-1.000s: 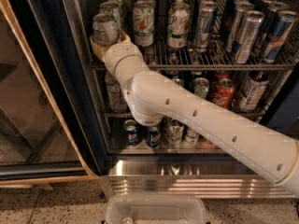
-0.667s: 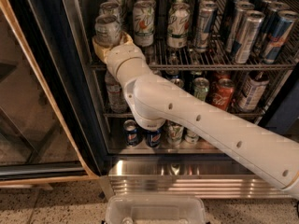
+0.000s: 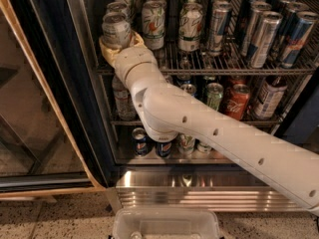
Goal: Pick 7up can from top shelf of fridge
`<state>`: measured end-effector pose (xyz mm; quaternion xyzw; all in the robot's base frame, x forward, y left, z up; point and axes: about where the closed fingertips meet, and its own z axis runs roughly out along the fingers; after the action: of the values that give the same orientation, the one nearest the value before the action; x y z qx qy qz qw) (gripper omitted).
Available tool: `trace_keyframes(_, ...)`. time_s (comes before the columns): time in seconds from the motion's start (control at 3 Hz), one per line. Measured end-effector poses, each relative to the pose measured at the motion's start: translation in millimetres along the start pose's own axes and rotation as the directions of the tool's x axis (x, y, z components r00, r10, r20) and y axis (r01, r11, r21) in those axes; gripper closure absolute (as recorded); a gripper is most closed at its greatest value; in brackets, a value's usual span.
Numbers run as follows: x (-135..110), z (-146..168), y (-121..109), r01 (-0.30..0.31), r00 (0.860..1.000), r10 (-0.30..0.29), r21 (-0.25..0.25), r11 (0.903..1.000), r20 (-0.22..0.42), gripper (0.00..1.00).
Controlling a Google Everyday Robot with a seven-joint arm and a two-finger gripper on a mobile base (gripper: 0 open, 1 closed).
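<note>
The 7up can [image 3: 115,28], silvery-white with small grey-green print, stands at the front left of the top shelf [image 3: 239,68] of the fridge [image 3: 55,83]. My gripper [image 3: 119,48] is at the can's base, its yellowish fingers [image 3: 106,50] wrapped around the lower part of the can and shut on it. My white arm reaches in from the lower right and hides part of the middle shelf. More silvery cans stand in a row behind the held one.
White cans with a green-and-red logo [image 3: 152,19] stand just right of the held can, then slim silver-and-blue cans [image 3: 261,39]. A red cola can [image 3: 237,101] is on the middle shelf. The open glass door [image 3: 30,108] is at left, a white bin [image 3: 167,225] below.
My gripper and the 7up can in it have shifted slightly to the right; the arm has moved with them. The other cans have not moved.
</note>
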<state>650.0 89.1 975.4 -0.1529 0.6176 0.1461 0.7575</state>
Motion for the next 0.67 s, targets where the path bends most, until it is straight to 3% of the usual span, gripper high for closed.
trace_keyframes(0.67,-26,-12,4,0.019,0.999,-0.02,0.005,0.9998,0.044,1.0)
